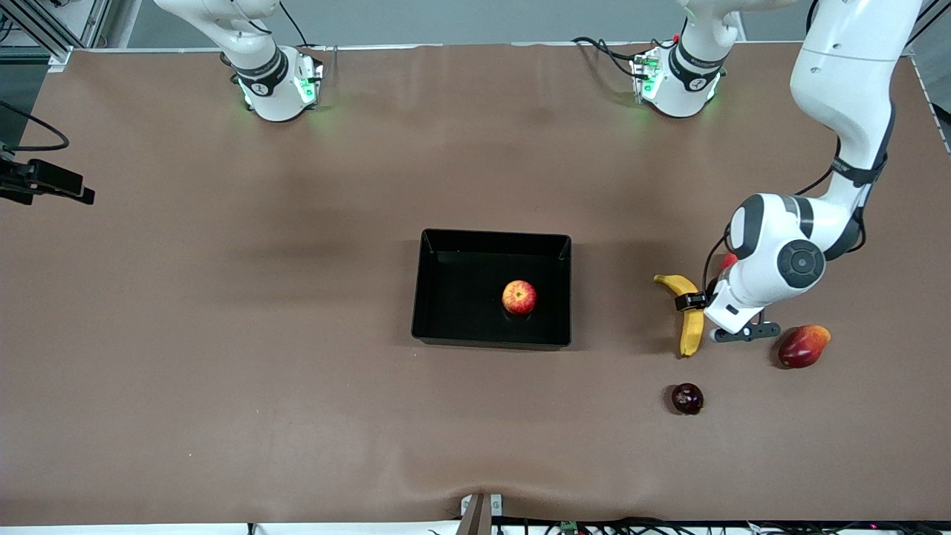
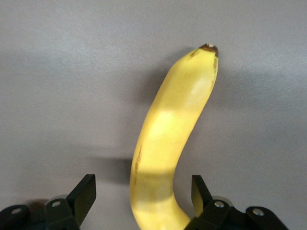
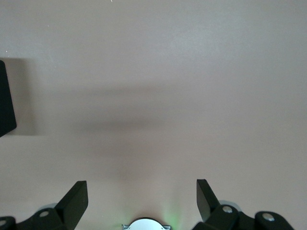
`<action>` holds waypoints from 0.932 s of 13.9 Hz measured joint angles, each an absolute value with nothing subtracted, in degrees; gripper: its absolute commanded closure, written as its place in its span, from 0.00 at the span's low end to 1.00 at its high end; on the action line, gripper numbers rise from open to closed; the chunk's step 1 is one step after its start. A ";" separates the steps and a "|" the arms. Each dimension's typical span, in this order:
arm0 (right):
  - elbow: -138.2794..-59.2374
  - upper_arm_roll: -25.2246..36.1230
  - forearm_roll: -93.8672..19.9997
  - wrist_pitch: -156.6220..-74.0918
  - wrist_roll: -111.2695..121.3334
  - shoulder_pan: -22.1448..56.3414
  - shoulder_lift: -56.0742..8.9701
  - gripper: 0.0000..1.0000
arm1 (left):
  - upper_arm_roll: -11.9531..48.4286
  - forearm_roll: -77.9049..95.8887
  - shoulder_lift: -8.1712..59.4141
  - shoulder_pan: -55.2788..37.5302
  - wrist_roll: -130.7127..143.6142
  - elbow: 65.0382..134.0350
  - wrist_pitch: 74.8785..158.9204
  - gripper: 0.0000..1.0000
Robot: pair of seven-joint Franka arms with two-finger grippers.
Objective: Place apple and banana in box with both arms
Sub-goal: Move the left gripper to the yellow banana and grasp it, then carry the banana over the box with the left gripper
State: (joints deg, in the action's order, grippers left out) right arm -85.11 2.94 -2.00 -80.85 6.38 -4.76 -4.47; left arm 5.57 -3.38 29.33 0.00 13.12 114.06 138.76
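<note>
The apple (image 1: 518,297) lies inside the black box (image 1: 438,297) at the table's middle. The banana (image 1: 689,316) lies on the table beside the box, toward the left arm's end. My left gripper (image 1: 695,303) is down low over the banana's middle, open, with one finger on each side of it and not closed on it. The left wrist view shows the banana (image 2: 170,143) running between the fingers (image 2: 85,189) of the left gripper (image 2: 143,187). My right gripper (image 3: 141,188) is open and empty, high over bare table near its base; it is at the left edge of the front view.
A red-and-orange mango (image 1: 802,345) lies beside the left wrist. A dark round fruit (image 1: 687,398) lies nearer to the front camera than the banana. A red fruit (image 1: 729,260) peeks out by the left arm. A box corner (image 3: 5,100) shows in the right wrist view.
</note>
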 measured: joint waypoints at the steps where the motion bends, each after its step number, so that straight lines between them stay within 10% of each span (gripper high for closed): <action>1: -84.99 2.90 -2.00 -80.57 6.38 -4.27 -4.38 0.00 | 5.62 -3.38 29.86 -0.01 13.11 114.12 139.33 0.93; 13: -84.46 3.11 -2.19 -74.99 4.92 -2.99 -1.52 0.00 | 15.94 -3.35 18.37 -2.30 24.97 105.28 120.01 1.00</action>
